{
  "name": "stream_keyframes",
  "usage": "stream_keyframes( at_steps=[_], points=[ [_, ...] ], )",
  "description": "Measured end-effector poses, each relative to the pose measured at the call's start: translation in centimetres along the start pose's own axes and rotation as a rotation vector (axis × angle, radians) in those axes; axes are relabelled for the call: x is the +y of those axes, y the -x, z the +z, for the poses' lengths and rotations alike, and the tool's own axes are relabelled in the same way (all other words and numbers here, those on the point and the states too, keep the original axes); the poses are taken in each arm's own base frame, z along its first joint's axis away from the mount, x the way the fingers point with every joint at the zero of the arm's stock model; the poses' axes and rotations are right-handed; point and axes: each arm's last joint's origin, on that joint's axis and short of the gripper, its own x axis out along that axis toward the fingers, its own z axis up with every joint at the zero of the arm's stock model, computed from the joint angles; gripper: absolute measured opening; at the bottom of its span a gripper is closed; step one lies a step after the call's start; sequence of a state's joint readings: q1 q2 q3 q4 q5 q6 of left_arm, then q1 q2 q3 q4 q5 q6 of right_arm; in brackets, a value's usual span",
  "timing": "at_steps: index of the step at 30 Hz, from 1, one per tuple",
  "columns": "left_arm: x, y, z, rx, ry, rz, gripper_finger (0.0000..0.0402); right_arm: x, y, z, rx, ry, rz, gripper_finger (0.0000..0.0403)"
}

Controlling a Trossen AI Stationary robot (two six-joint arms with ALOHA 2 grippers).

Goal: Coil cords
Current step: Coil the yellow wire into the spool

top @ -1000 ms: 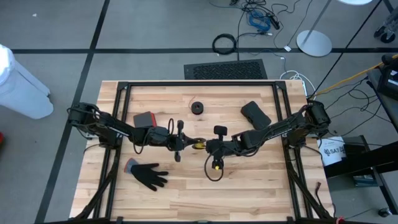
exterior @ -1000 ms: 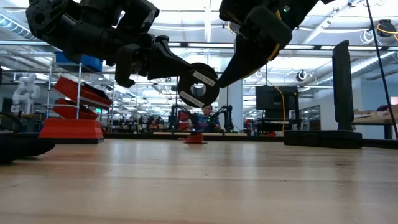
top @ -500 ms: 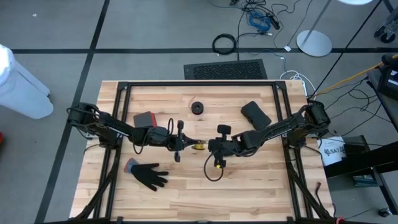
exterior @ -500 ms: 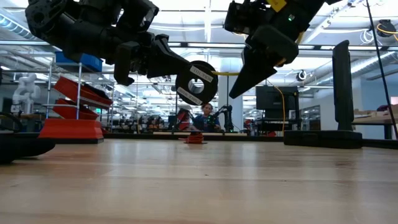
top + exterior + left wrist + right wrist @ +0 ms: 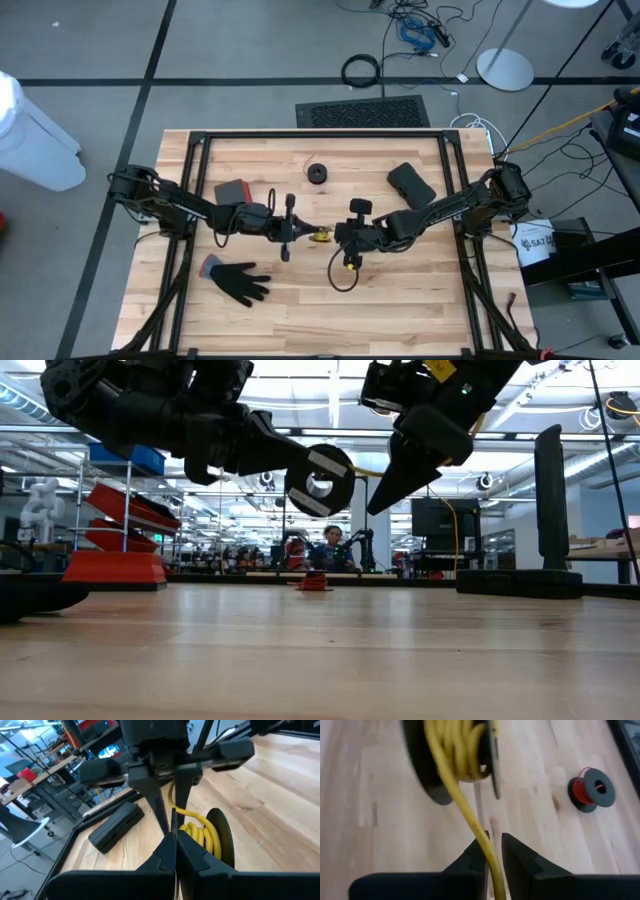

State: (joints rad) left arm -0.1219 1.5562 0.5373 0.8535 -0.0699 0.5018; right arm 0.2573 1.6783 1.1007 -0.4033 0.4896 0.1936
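We are mid-wind near the table's [image 5: 400, 290] centre: our left gripper [image 5: 172, 851] is clenched on the spool [image 5: 318, 481] of yellow cord [image 5: 457, 800], held aloft. The cord runs between our right gripper's [image 5: 492, 851] slightly parted fingers, and whether they pinch it we cannot tell. Next, we judge, the right must guide another loop on.

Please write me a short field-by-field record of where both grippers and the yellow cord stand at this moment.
left gripper: shut on the black spool, held above the table
yellow cord: partly wound on the spool, one strand running out between the right gripper's fingers
right gripper: fingers slightly apart around the strand, beside the spool
red spool: lying on the table, apart from both arms
black glove: on the table near the left arm
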Motion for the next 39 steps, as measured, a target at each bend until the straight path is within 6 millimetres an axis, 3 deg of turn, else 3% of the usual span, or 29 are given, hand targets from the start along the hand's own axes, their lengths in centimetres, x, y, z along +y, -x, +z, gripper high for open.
stream_keyframes(
  at_steps=[13, 23, 29, 39],
  points=[
    [0.2, 0.0, 0.7, -0.097, 0.055, -0.013, 0.0, -0.1, -0.4, 0.2, -0.078, -0.007, -0.051, 0.0002],
    [0.4, 0.0, 1.0, -0.134, 0.08, -0.012, 0.0, 0.2, -1.8, -1.5, -0.18, -0.029, -0.032, 0.0003],
    [0.6, 0.1, 1.3, -0.17, 0.098, -0.001, 0.0, 0.3, -2.3, -2.3, -0.282, -0.059, -0.03, 0.0003],
    [1.6, 0.3, 2.2, -0.266, 0.158, 0.096, 0.0, -0.1, -2.0, -1.9, -0.506, -0.135, -0.096, 0.0004]
  ],
)
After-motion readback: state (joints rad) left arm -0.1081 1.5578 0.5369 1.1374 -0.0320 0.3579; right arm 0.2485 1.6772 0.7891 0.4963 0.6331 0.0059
